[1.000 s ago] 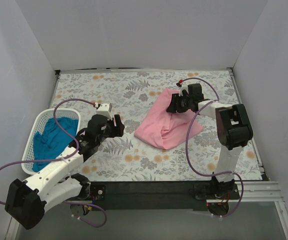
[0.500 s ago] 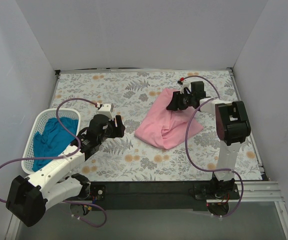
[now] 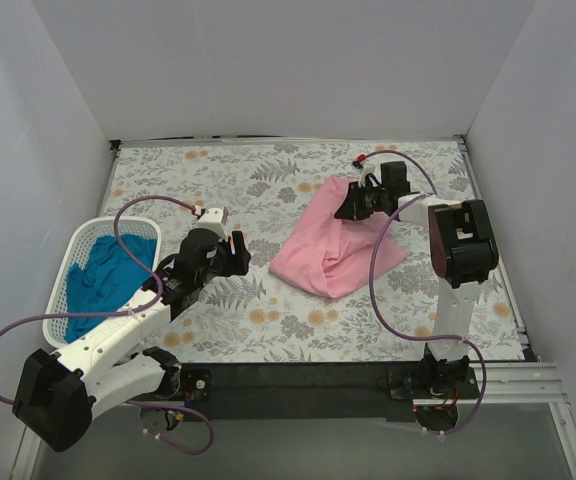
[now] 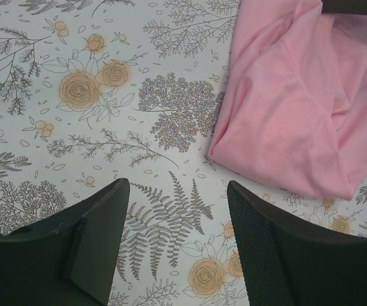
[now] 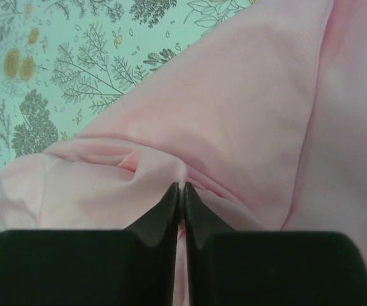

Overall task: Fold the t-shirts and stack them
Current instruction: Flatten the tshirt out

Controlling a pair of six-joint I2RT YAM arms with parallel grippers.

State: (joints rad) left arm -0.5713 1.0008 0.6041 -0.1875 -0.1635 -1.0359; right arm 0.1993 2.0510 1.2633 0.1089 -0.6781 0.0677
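Surface: the worktop [image 3: 218, 180] is covered with a floral print and is closed in by plain white walls [image 3: 268, 70] on three sides.
Right half: the pink t-shirt [image 3: 328, 245] is spread in a loose, partly doubled-over heap, with one fold lying over another.
Left edge: the teal-blue t-shirt [image 3: 98, 280] is bunched inside a white lattice basket [image 3: 76, 245], well apart from the pink one.
Right arm: the right tool [image 5: 180, 188] is pressed together on a small ridge of cloth in the upper middle of the pink t-shirt. The fabric is puckered where it is pinched.
Left arm: the left tool [image 4: 177, 188] is held with its fingers spread apart and nothing between them. It is seen over bare print just beside the near-left corner of the pink t-shirt, without touching it.
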